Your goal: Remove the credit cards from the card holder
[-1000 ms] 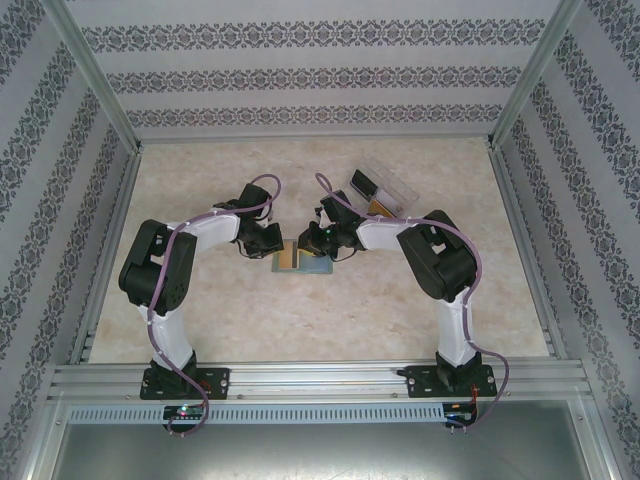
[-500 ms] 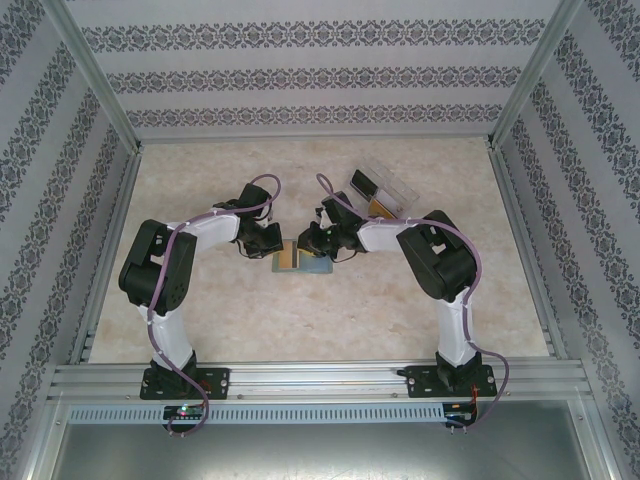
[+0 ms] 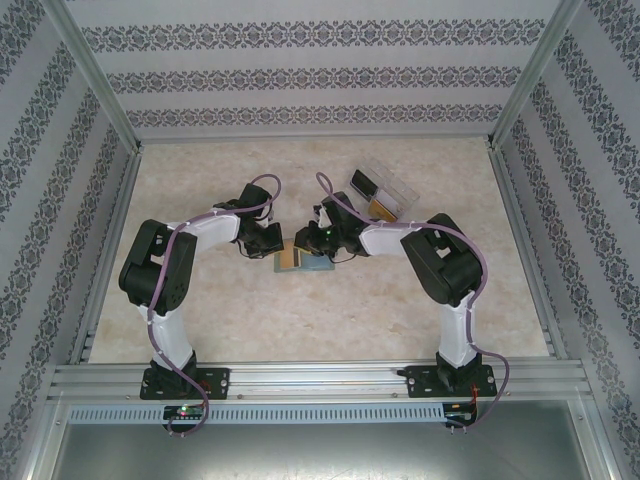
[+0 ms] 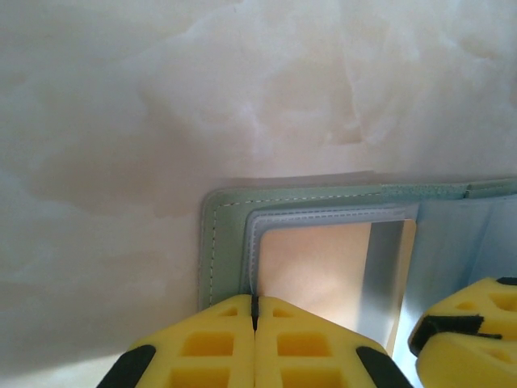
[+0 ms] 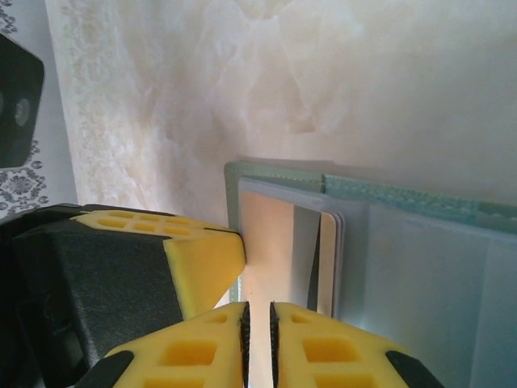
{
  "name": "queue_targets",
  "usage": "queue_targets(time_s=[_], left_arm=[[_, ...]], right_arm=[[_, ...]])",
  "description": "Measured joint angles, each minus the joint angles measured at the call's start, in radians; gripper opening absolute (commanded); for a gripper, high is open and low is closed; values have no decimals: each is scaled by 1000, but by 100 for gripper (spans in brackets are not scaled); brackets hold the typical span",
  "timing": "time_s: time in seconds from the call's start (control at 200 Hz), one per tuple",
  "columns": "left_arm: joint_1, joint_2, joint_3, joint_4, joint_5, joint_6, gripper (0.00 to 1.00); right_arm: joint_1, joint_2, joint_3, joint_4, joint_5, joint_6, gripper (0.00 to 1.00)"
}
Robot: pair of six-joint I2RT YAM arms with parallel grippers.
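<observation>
Two grippers meet over the card holder [image 3: 316, 265], which lies open at the centre of the top view on the table [image 3: 400, 320]. The left gripper [image 4: 254, 305], bottom centre of its wrist view, has its pads pressed together at the holder's edge. The right gripper [image 5: 258, 311] shows a narrow slit; whether it pinches the pale credit card [image 5: 271, 234] I cannot tell.

Pale marbled tabletop [image 3: 300, 330], floral-striped wallpaper walls [image 3: 300, 75], aluminium frame rail [image 3: 320, 378], soft even light, perhaps from overhead

Bright, soft daylight; blurred near foreground.
</observation>
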Motion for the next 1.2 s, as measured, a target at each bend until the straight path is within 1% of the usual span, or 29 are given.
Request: queue_targets(time_s=[0.17, 0.3, 0.609, 0.939, 1.199], left_arm=[[0, 0, 0, 0, 0, 0, 7], [0, 0, 0, 0, 0, 0, 6], [0, 0, 0, 0, 1, 0, 6], [0, 2, 0, 2, 7, 0, 7], [0, 4, 0, 8, 16, 0, 6]], right_arm=[[1, 0, 1, -64, 49, -12, 20], [1, -2, 1, -85, 59, -27, 20], [2, -5, 8, -98, 33, -32, 16], [2, 5, 36, -114, 11, -35, 17], [2, 18, 52, -132, 19, -45, 17]])
